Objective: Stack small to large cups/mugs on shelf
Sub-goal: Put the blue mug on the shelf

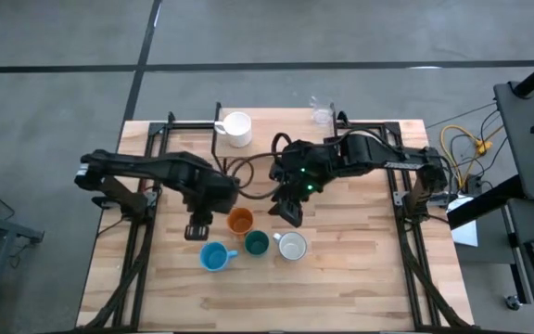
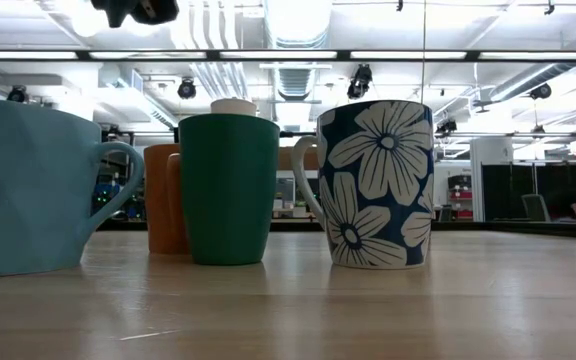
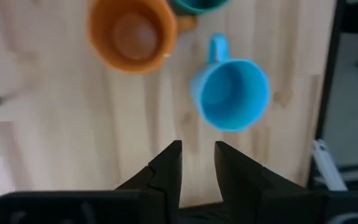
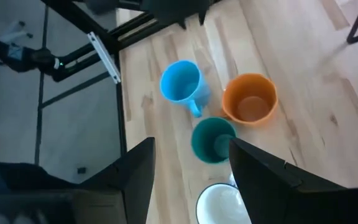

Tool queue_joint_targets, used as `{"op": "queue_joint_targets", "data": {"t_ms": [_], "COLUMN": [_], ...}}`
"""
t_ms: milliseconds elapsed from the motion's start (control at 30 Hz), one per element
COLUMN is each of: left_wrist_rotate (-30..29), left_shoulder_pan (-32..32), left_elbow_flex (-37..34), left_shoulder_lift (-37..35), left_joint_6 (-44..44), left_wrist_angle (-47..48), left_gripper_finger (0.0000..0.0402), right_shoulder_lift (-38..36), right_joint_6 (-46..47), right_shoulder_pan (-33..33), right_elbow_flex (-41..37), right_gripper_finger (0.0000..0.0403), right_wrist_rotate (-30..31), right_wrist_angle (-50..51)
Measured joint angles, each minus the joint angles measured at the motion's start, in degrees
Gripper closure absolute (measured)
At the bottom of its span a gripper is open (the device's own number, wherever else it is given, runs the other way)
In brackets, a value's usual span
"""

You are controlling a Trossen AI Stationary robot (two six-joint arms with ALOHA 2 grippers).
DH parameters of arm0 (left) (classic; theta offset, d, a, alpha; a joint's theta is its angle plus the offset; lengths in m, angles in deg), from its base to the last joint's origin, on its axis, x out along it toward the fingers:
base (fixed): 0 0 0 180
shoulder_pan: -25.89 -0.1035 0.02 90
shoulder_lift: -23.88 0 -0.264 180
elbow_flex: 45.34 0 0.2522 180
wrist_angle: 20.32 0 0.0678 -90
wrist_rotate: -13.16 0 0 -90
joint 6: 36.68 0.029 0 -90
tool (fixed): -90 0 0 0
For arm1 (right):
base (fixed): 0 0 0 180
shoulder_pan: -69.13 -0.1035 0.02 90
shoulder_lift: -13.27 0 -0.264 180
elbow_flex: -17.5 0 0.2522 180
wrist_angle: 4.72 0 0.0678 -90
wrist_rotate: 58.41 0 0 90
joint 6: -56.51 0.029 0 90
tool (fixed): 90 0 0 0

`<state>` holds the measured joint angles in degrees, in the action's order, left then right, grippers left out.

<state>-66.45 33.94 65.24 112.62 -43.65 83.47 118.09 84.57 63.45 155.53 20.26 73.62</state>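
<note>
The table [image 1: 360,278] is pale blond wood in long strips. On it stand a light blue mug [image 1: 213,257], a plain orange mug [image 1: 240,221] and a dark green cup [image 1: 256,245]. The fourth mug [image 2: 376,183] carries big white flowers on navy blue outside (from above it shows only a white rim and greyish inside). A plain white mug [image 1: 236,128] stands at the far edge, and a clear glass [image 1: 321,112] near it. Both arms [image 1: 170,172] are black, with green lights on the right one.

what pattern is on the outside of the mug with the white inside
Large white flowers on dark blue, on the flowered mug; the low view shows it best.
</note>
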Motion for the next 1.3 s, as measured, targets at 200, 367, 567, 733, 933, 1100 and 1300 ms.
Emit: {"op": "queue_joint_targets", "data": {"t_ms": [200,367,567,733,933,1100,1300], "left_wrist_rotate": [4.5,4.5,4.2,-0.5,-8.3,-10.8,-12.0], "left_shoulder_pan": [0.0,0.0,1.4,4.2,9.8,14.0,15.0], "left_elbow_flex": [0.0,0.3,2.1,2.3,2.3,2.3,1.9], "left_shoulder_lift": [2.5,1.1,-4.4,-11.7,-17.2,-16.1,-12.4], "left_joint_6": [0.7,-0.3,-7.6,-16.3,-22.7,-22.3,-17.1], "left_wrist_angle": [-0.2,0.0,-0.1,-3.8,-14.1,-20.6,-18.1], "left_gripper_finger": [0.0322,0.0322,0.0322,0.0322,0.0322,0.0322,0.0322], "right_shoulder_lift": [0.0,0.0,0.0,0.0,0.0,0.1,1.9], "right_joint_6": [0.7,0.9,0.9,1.1,-8.5,-7.6,-3.7], "right_shoulder_pan": [0.0,-0.1,0.0,0.5,5.2,13.6,13.0], "right_elbow_flex": [0.0,0.0,-0.5,-0.9,-1.4,-1.4,-1.8], "right_gripper_finger": [0.0207,0.0207,0.0207,0.0207,0.0207,0.0207,0.0207], "right_wrist_rotate": [1.1,1.1,0.4,-0.7,-2.1,-1.5,-10.8], "right_wrist_angle": [-0.5,-0.6,-0.7,-1.2,-0.7,-0.8,-8.5]}}
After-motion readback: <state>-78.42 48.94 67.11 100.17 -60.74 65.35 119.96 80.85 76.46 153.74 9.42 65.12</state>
